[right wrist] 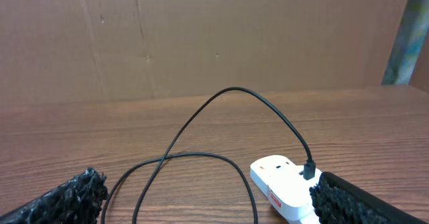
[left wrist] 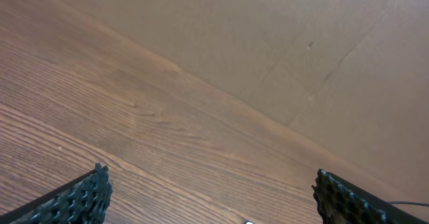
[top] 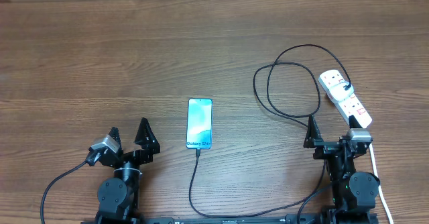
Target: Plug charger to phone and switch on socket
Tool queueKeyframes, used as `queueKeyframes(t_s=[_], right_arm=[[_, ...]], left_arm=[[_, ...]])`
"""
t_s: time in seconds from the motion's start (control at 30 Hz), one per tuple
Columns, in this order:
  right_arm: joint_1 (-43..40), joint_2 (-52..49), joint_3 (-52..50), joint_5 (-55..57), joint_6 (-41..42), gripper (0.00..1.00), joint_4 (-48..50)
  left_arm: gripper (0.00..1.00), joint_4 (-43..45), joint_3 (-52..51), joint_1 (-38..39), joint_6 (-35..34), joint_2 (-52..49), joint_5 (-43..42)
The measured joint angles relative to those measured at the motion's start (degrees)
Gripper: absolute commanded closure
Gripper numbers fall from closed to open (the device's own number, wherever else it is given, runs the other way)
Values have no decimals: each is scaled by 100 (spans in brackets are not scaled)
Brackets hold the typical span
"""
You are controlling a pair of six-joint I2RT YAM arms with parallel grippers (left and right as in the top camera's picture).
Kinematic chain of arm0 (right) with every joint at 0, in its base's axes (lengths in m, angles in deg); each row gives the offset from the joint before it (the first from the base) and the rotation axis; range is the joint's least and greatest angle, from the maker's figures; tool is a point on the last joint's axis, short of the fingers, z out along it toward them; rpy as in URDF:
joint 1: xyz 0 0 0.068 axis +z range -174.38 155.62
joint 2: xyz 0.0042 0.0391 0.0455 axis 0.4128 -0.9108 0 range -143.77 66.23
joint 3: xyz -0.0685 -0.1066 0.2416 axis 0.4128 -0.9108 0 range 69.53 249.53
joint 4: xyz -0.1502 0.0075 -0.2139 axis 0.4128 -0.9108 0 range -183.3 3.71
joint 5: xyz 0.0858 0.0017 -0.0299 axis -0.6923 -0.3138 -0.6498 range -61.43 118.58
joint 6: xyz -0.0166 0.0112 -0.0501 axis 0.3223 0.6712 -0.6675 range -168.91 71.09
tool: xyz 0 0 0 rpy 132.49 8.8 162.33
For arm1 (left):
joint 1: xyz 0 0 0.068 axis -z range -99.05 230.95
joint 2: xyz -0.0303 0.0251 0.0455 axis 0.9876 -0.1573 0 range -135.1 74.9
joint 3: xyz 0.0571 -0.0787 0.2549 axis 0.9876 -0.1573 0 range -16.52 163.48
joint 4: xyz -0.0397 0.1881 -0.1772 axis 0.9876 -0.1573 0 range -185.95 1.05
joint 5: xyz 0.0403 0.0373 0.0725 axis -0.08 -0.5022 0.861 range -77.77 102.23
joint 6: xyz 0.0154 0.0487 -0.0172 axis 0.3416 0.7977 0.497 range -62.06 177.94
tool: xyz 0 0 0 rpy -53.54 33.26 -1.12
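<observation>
The phone (top: pixel 200 122) lies flat on the wooden table (top: pixel 80 63), a little left of centre, screen up and lit pale blue, with the "Galaxy S24+" lettering at the end nearer the arms. The thin black charger cable (top: pixel 191 184) meets the middle of that near edge and looks seated there, though it is too small to be sure. From there it drops toward the front of the table and runs right along that edge. It climbs past the right arm, opens into a couple of loose loops, and ends at a black plug (top: pixel 344 86) standing in a white charger plugged into the white power strip (top: pixel 348 102). The strip lies at a slant on the far right, its white cord (top: pixel 377 174) trailing off toward the front beside the right arm. Its little red switches show, but I can't tell how they are set. The left hand (top: pixel 129 140) is raised at the front left, just left of the phone's near end, fingers spread and holding nothing. The right hand (right wrist: pixel 208 184) is also spread wide and empty, facing the cable loops, with the strip just beside its right finger.
</observation>
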Motion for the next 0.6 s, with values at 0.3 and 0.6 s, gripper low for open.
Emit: queueKeyframes(t_s=[0.3,0.6], right_arm=[[0,0,-2,2,-2,0,-2],[0,0,-2,2,-4,0,0]], left_arm=[[0,0,0,-144,2,0,-22],[0,-105,0,-562,1394,0,-822]])
